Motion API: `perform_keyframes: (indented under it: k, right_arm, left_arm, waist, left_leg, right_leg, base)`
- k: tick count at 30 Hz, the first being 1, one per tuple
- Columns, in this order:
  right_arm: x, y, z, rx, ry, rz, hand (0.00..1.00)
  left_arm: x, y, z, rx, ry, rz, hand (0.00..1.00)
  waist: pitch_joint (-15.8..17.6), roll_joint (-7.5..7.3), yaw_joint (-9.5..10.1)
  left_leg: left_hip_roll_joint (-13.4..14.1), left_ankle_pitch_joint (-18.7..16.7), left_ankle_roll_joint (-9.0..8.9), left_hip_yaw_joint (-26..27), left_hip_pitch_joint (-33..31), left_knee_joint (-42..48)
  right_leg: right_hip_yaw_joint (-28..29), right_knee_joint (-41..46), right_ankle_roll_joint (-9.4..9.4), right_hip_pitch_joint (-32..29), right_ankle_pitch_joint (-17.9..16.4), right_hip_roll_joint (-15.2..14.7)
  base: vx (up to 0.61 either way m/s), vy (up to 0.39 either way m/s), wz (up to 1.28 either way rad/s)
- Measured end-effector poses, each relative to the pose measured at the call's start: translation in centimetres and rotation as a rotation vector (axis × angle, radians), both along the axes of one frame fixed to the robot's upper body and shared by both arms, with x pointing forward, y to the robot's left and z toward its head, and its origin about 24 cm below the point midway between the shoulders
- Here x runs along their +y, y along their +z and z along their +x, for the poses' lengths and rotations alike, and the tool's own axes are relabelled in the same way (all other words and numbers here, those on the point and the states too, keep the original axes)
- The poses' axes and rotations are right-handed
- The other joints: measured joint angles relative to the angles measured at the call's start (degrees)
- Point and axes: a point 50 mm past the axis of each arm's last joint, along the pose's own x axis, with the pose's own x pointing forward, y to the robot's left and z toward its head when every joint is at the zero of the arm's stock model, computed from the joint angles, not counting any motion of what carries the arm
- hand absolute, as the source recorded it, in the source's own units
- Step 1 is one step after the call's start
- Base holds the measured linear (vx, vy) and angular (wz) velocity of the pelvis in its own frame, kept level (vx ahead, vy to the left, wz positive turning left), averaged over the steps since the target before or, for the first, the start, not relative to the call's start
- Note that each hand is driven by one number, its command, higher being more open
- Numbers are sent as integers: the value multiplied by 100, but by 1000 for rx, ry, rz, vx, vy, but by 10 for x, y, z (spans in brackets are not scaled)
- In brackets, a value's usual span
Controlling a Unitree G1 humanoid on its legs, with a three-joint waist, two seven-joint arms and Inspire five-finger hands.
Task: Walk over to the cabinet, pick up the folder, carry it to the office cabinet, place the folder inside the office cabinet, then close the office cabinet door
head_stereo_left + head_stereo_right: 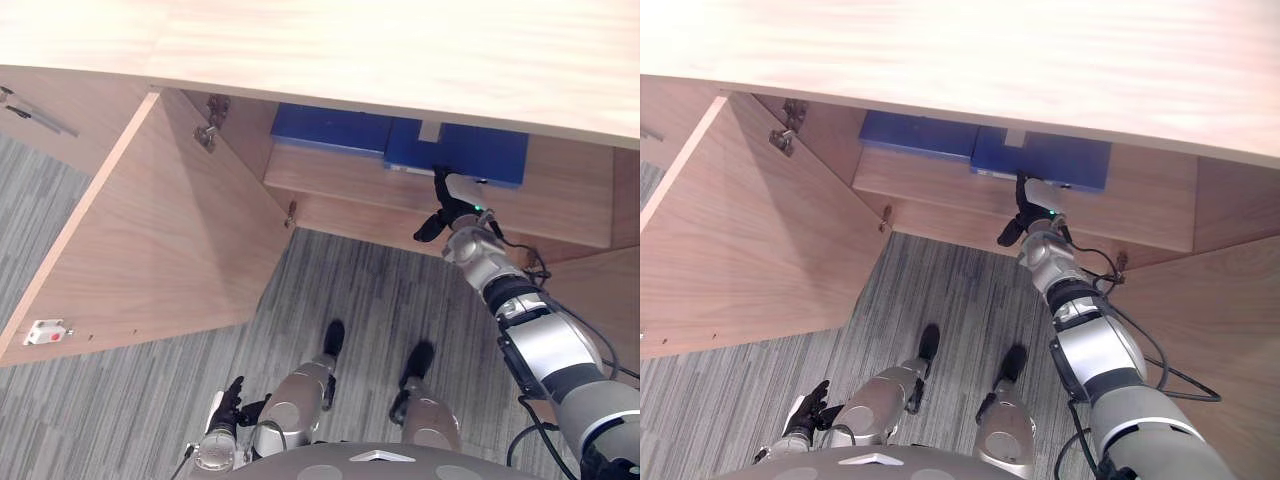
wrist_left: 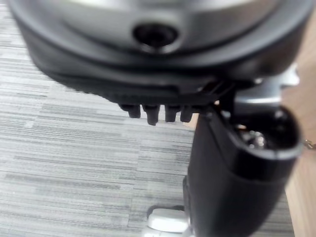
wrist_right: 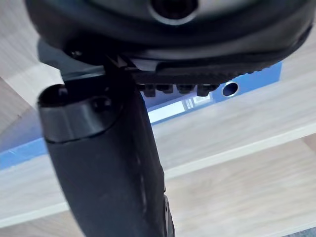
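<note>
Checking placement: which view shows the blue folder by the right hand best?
Left eye view: the folder lies flat on the shelf past the right hand. Right eye view matches; right wrist view catches its spine behind the hand.

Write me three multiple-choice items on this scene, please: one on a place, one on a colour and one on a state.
1. Where do the folders lie?
A. flat on the shelf inside the cabinet
B. on top of the cabinet
C. on a chair

2. What colour are the folders?
A. red
B. green
C. blue

3. How does the cabinet's left door stand?
A. shut
B. swung open
C. taken off

Answers:
1 A: they lie on the shelf, just past the right hand.
2 C: both covers are blue.
3 B: the door stands out from the cabinet, so the inside shows.
</note>
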Motion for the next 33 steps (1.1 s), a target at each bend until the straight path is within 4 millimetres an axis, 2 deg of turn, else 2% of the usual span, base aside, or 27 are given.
perform_keyframes:
  k: [6, 9, 12, 16, 25, 27, 33]
  right_arm:
    - [-12, -3, -2, 78, -14, -47, 100]
    - [-13, 6, 3, 60, -22, -47, 100]
    - [-21, 33, 12, -8, -58, -37, 100]
    - [-28, 60, 19, -72, -88, -18, 100]
    - [-64, 142, 22, -219, -170, -65, 100]
    - [-65, 156, 23, -228, -164, -86, 100]
    - [-64, 189, 22, -246, -118, -57, 100]
  left_arm:
    - [-1, 2, 3, -15, -7, -6, 100]
    - [-2, 2, 5, -21, -3, -12, 100]
    - [-5, 6, 11, -55, -7, -21, 100]
    - [-9, 7, 14, -67, 6, -38, 100]
    - [-9, 14, 23, -124, -3, -54, 100]
    - [-9, 15, 25, -135, -1, -57, 100]
    - [-6, 21, 32, -173, 3, -55, 100]
  waist:
    - [99, 56, 56]
    - [158, 91, 67]
    - [322, 194, 137]
    - [455, 282, 171]
    - [510, 310, 308]
    - [639, 325, 304]
    - [708, 296, 289]
  left_leg:
    - [-1, 35, -8, -22, -168, 10]
    - [-9, 47, -4, -16, -184, 12]
    - [1, 105, -20, -18, -297, 6]
    - [33, 167, -33, -31, -333, -31]
    - [98, 500, -70, -190, -630, -401]
    - [102, 512, -78, -196, -639, -403]
    - [181, 748, -136, -196, -896, -703]
  right_leg:
    - [-22, 0, 5, -151, 25, 0]
    - [-15, 5, -11, -171, 38, -8]
    - [-6, 88, -10, -319, 45, -15]
    - [-13, 176, -10, -404, 41, -16]
    - [-144, 278, -8, -837, 43, -30]
    - [-150, 287, -8, -847, 43, -31]
    - [-128, 421, -9, -1305, 42, -11]
  base:
    - [-13, 4, 2]
    - [-13, 9, 0]
    - [-73, 26, 1]
    - [-54, 3, 2]
    - [-23, -18, 9]
    - [-24, -21, 3]
    - [-37, -43, -1]
